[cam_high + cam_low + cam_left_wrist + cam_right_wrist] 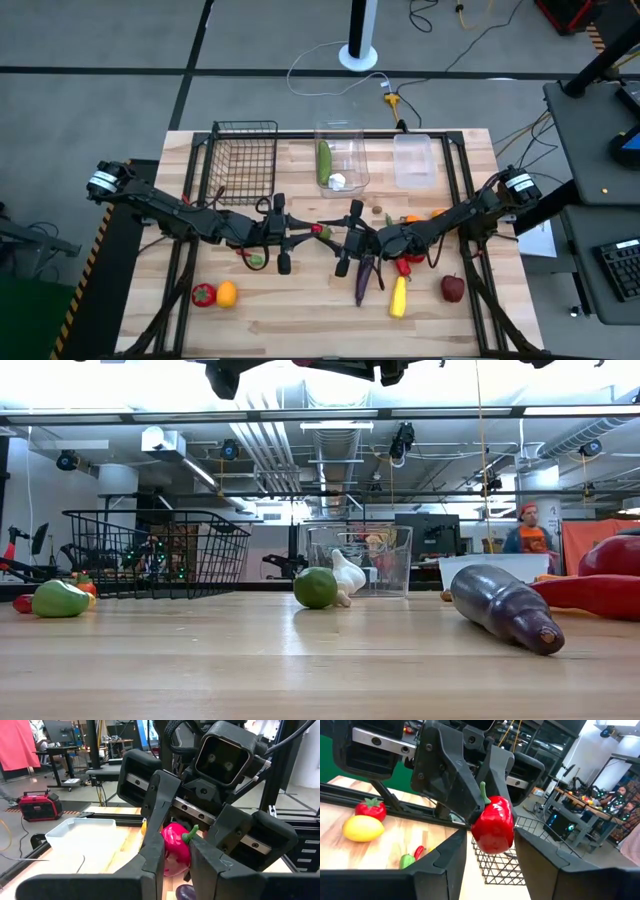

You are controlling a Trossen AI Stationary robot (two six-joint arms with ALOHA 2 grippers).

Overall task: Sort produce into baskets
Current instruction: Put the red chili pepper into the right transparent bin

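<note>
A red pepper [320, 231] with a green stem hangs in the air over the middle of the table, between my two grippers, which face each other. My left gripper [306, 232] comes from the left and is shut on the pepper's body. My right gripper [490, 851] comes from the right, its fingers closed in on the pepper's body [493, 825]. A cucumber [324, 160] and a garlic [337, 182] lie in the taller clear bin [352, 140]. The black wire basket [245, 155] and the shallower clear bin [413, 160] stand on either side of it. My left gripper pinches the pepper's red body between its two fingers, coming level from the table's left side. The pepper's body hangs between the grippers, clear of the table. My right gripper has the pepper's red body between its two fingers, one at each side [474, 834], coming level from the table's right. Only the finger ends reach the pepper.
On the table below lie an eggplant [364, 278], a yellow vegetable [398, 297], a red chili [405, 265], an apple [453, 288], a green pepper [257, 259], a red fruit [203, 294] and a yellow one [227, 293]. Free wood lies along the near edge.
</note>
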